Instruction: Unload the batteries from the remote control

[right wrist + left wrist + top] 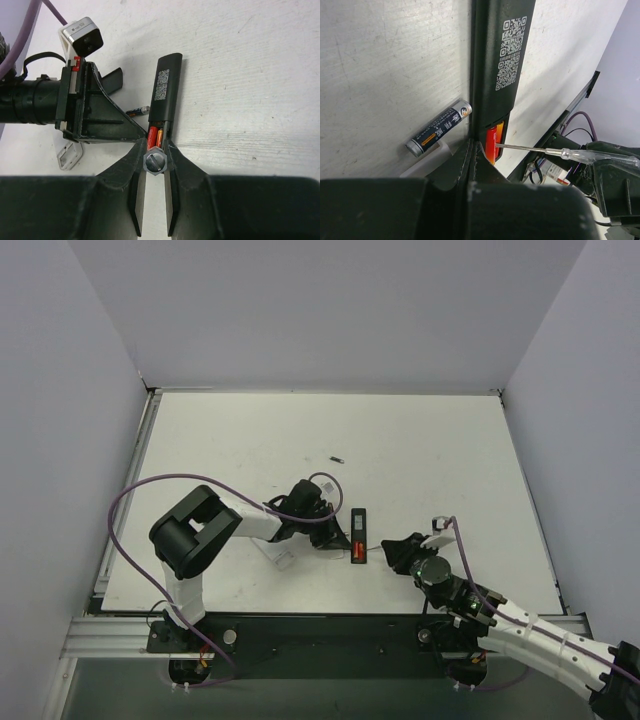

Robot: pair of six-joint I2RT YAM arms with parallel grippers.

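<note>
Remote control [359, 530]: near the front middle of the table [420, 450], lying back face up with the printed code showing. Cover off at the near end, recess exposed.

Batteries [153, 136]: two red-orange cells side by side, seated in that recess at the remote's near end. Neither lifted out.

Left gripper [473, 155]: clenched with nothing between the fingers. Tips set against the near left corner of the remote, apparently to brace it against sliding.

Right gripper [156, 150]: clamped on a screwdriver [570, 154] with a clear handle. Thin shaft reaching across from the right to the exposed red cell, tip at its side. Actual contact too fine to confirm.

Dark cell [439, 128]: silver-ended, loose on the table just beside the remote's left edge and angled away from it. Differs in colour from the seated pair. Not determinable whether it belongs to this remote.

Progress, as a judgement from the layout:
- Done: compartment opened and tool brought to the first cell.
- In hand: the prying step.
- Left: levering out the red cell under the tip, then its neighbour, and setting both down clear of the remote.
- Stage: no red cell out, so likely at or before the midpoint.
</note>
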